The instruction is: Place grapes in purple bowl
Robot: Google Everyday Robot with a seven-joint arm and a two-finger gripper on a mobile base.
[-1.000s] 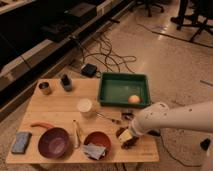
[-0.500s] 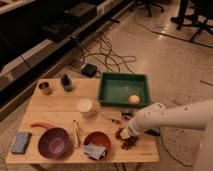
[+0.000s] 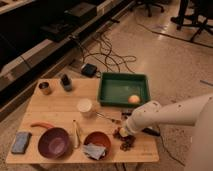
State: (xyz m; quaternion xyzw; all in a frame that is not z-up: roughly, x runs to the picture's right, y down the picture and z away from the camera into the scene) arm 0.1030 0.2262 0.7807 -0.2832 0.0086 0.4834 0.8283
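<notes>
Gripper (image 3: 123, 131) is low over the table (image 3: 60, 112), well right of the purple bowl (image 3: 54, 142) in view, w/ the red bowl (image 3: 97, 139) btwn them. Whether it's gripping anything can't be told. Grapes (image 3: 125, 144) lie on the wood right at the gripper tip, some just in front of it, so well apart from the purple bowl & not in it. Green tray (image 3: 117, 90) w/ an orange fruit (image 3: 133, 99) sits back-right of that bowl

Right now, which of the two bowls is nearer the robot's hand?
The orange-red bowl holding grey cloth; the hand hangs right of it, by the grapes, while the purple bowl sits farther left.
</notes>
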